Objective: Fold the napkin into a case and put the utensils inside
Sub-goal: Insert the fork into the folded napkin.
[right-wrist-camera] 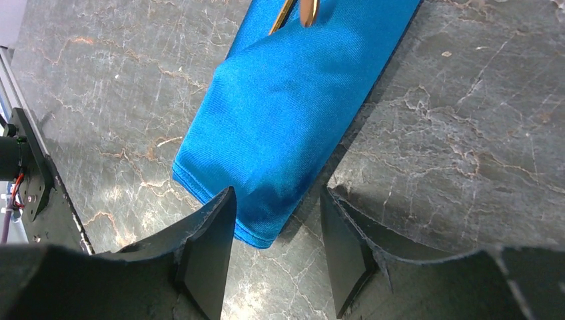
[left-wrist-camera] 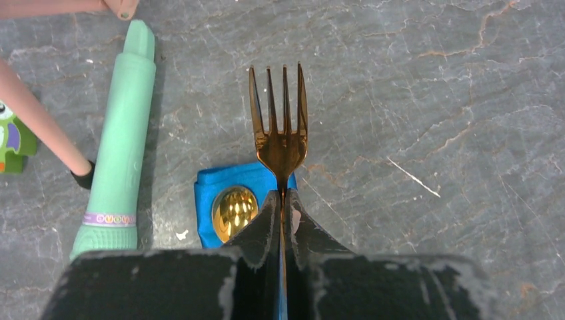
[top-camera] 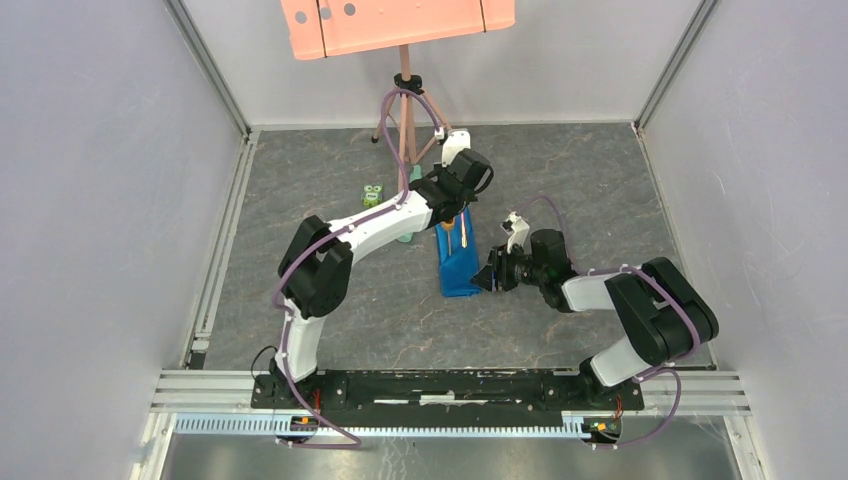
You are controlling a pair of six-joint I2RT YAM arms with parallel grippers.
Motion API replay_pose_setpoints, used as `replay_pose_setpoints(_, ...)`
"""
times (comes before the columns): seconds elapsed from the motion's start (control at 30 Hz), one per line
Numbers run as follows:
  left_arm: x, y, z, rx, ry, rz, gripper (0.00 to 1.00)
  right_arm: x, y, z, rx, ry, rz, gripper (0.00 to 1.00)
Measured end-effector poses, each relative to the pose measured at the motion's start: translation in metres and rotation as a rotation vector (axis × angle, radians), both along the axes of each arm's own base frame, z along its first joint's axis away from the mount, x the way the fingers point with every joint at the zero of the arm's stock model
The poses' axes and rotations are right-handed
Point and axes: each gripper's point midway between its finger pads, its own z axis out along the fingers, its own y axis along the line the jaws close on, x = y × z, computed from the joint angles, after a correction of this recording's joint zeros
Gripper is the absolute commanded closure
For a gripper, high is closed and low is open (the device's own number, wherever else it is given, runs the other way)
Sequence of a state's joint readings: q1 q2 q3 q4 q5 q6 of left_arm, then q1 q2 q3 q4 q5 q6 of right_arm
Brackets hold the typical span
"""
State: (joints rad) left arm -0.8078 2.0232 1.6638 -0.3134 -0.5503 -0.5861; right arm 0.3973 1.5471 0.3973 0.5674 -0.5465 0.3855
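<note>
The right gripper (right-wrist-camera: 276, 200) is half open, empty, hovering at the case's (right-wrist-camera: 293, 113) near corner. Farther off, the left gripper (left-wrist-camera: 283, 200) is pinching the fork (left-wrist-camera: 280, 127) handle above the case's mouth, beside the spoon (left-wrist-camera: 234, 210); bare table (left-wrist-camera: 433, 133) is lying rightward.

The table (top-camera: 560, 150) is a dark grey slab veined like stone, closed in by pale panels (top-camera: 100, 200) on three sides. Near its middle lies the blue napkin (top-camera: 458, 270), folded into a narrow, long case that rests flat with its length running away from the near edge. Just to its left lies a pale green tube (left-wrist-camera: 123, 133), roughly parallel and apart from the cloth. Further left sits a small green toy (top-camera: 372, 195). Behind them a pink tripod (top-camera: 405, 110) stands on the table, one foot (left-wrist-camera: 83, 177) just beside the tube.
</note>
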Motion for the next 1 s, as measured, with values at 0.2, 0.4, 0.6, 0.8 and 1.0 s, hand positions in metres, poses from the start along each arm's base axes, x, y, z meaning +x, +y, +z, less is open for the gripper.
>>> replay_pose_setpoints(0.2, 0.018, 0.003, -0.004, 0.029, -0.005, 0.007, 0.98, -0.003, -0.002, 0.000, 0.000, -0.001, -0.001, 0.48)
replay_pose_setpoints(0.4, 0.029, 0.007, -0.009, 0.051, -0.001, 0.017, 0.98, -0.005, -0.002, -0.002, -0.002, 0.005, -0.001, 0.53)
replay_pose_setpoints(0.6, 0.029, 0.008, -0.023, 0.078, 0.025, 0.018, 0.98, -0.005, -0.003, -0.002, -0.002, 0.007, -0.002, 0.55)
replay_pose_setpoints(0.8, 0.025, 0.007, -0.029, 0.083, 0.052, 0.005, 0.98, -0.005, -0.002, -0.003, 0.000, 0.009, 0.000, 0.57)
replay_pose_setpoints(1.0, 0.015, 0.005, -0.038, 0.075, 0.106, -0.016, 0.98, -0.007, -0.001, -0.004, 0.008, 0.019, 0.010, 0.64)
